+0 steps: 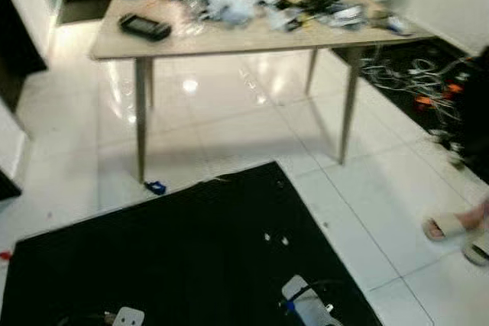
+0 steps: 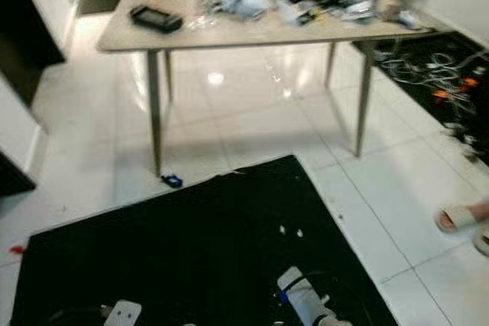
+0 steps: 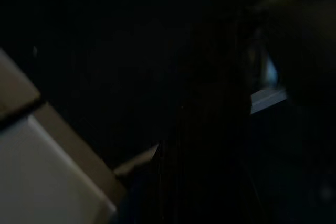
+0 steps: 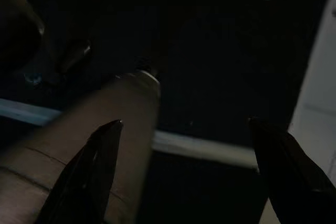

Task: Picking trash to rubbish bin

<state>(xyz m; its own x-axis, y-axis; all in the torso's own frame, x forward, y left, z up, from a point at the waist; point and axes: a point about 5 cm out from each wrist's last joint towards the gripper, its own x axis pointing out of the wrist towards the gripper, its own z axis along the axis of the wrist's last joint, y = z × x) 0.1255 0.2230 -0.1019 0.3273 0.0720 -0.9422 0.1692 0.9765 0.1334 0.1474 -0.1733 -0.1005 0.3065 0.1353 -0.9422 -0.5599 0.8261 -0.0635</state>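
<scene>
Cluttered bench (image 1: 229, 40) at top of frame, black mat (image 1: 183, 257) at bottom, blue scrap (image 1: 155, 187) by bench leg, right hand (image 4: 184, 177) open, left hand's state unclear

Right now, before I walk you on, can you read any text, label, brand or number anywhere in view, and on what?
None can be read.
Clutter on the table: any print too blurred.
Black device on the table's left end: no legible marking.
Small blue scrap by the table leg: too small to tell.
Both wrist views: too dark for any text.
</scene>
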